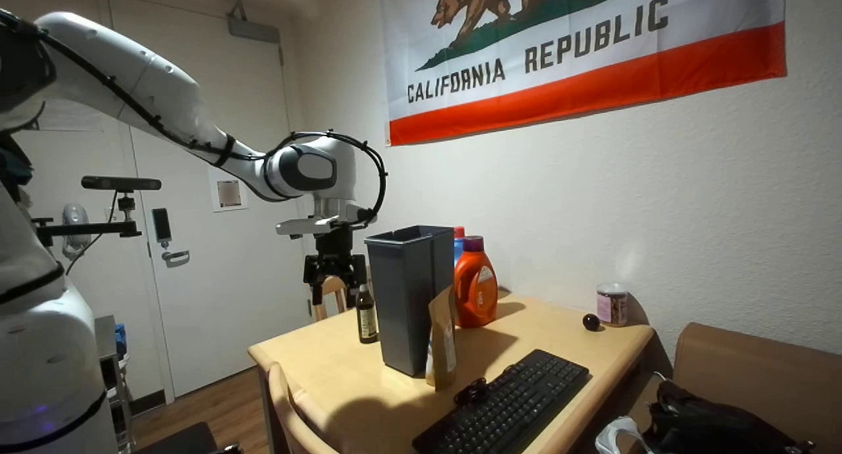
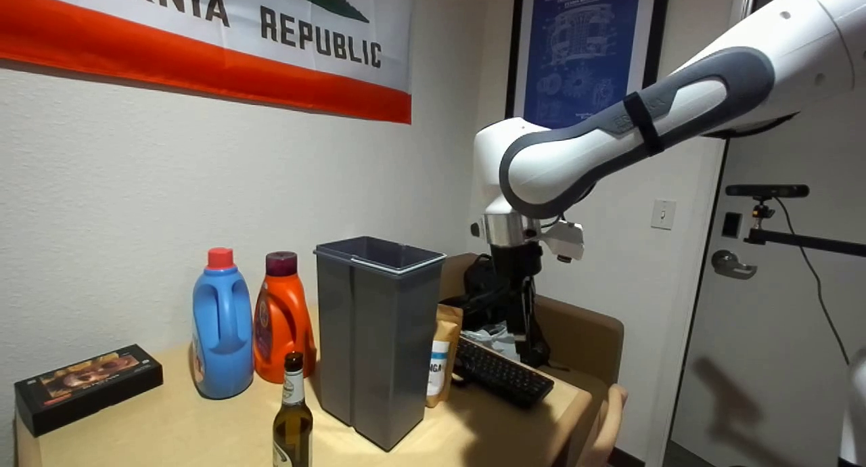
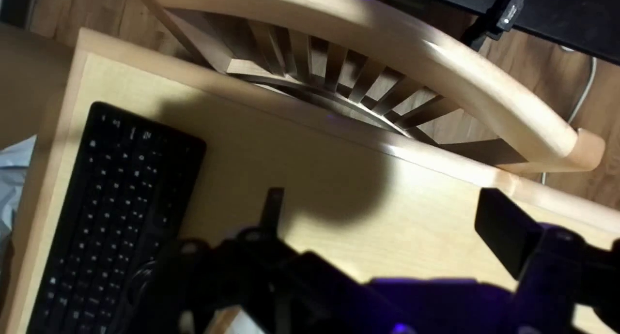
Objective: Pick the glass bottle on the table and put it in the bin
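The wrist view shows us the hand (image 3: 381, 203) spread wide, with no hold on anything. The bottle (image 2: 293, 419) stands upright on the counter (image 1: 316, 362), long axis vertical, at eight o'clock from the hand in an exterior view, the bin (image 2: 375, 345) showing between them (so we judge it a possible obstacle). We'd likely need to swing round it before lowering.

Wall flag (image 1: 579, 52): "CALIFORNIA REPUBLIC" in dark capitals ("REPUBLIC" whole in both exterior views). Brown pouch (image 2: 444, 348) label looks like "MGA", blurry. Blue framed poster (image 2: 578, 54) print and keyboard (image 3: 116, 203) legends: too small to read.
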You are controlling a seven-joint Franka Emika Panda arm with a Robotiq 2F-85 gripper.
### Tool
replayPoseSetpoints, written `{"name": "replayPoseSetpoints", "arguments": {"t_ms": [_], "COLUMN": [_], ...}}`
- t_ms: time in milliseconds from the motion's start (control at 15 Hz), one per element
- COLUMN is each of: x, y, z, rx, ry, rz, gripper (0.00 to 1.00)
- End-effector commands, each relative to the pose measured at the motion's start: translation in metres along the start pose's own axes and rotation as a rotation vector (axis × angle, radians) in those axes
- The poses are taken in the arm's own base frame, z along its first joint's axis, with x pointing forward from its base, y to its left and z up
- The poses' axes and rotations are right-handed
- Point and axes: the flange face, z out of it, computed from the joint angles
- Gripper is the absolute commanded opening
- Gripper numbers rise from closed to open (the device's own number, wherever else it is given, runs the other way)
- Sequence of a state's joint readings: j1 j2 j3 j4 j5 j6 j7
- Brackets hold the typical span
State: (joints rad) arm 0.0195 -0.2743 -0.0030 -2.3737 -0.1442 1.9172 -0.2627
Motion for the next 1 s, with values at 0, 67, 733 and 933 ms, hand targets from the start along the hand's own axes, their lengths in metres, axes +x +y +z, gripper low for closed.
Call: {"name": "replayPoseSetpoints", "arguments": {"t_ms": [0, 67, 733, 933], "x": [0.011, 0.013, 0.021, 0.024], "y": [-0.045, -0.055, -0.106, -0.12], "z": [-0.006, -0.007, -0.011, -0.011], "rx": [-0.146, -0.195, -0.555, -0.565], "ry": [-0.058, -0.07, -0.128, -0.109], "rz": [-0.121, -0.158, -0.479, -0.603], "gripper": [1.0, 1.0, 1.0, 1.0]}}
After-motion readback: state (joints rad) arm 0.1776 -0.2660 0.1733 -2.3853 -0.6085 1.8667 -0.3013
